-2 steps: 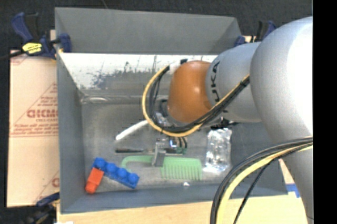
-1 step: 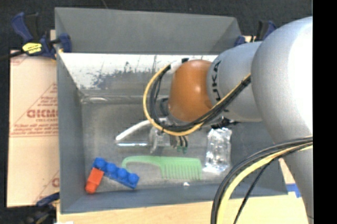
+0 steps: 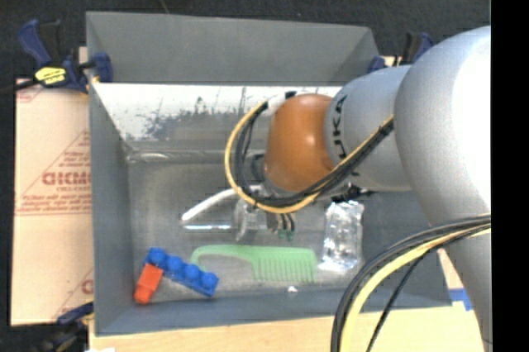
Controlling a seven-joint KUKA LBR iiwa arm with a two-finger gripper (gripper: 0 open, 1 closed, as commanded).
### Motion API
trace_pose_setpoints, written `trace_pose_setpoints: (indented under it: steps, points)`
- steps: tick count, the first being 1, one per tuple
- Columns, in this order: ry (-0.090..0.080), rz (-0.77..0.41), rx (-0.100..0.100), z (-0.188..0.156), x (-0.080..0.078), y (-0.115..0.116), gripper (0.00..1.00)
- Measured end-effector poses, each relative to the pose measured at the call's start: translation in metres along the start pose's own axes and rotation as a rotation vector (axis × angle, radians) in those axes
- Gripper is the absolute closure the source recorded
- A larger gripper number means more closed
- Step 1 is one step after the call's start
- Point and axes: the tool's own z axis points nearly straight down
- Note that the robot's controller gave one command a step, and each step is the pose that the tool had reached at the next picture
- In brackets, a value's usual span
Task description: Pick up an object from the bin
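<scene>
My gripper [image 3: 248, 218] hangs low over the middle of the bin floor, under the orange cover, just above the handle end of a pale green comb [image 3: 269, 264]. The comb lies flat along the front of the bin with its teeth to the right. A clear, whitish curved plastic piece [image 3: 207, 208] lies just left of the gripper, touching or nearly touching it. A crumpled clear plastic packet [image 3: 343, 236] sits to the gripper's right.
A blue studded toy brick [image 3: 183, 272] with an orange block [image 3: 147, 283] at its left end lies in the front left corner. The arm and its looped cables cover the right side of the bin.
</scene>
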Motion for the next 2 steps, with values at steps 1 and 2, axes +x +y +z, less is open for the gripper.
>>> trace_pose_setpoints:
  steps: [1,2]
  points:
    - [0.000,0.000,0.000,-0.017,0.000,0.000,1.00]
    - [0.001,0.001,-0.001,-0.040,0.000,0.000,1.00]
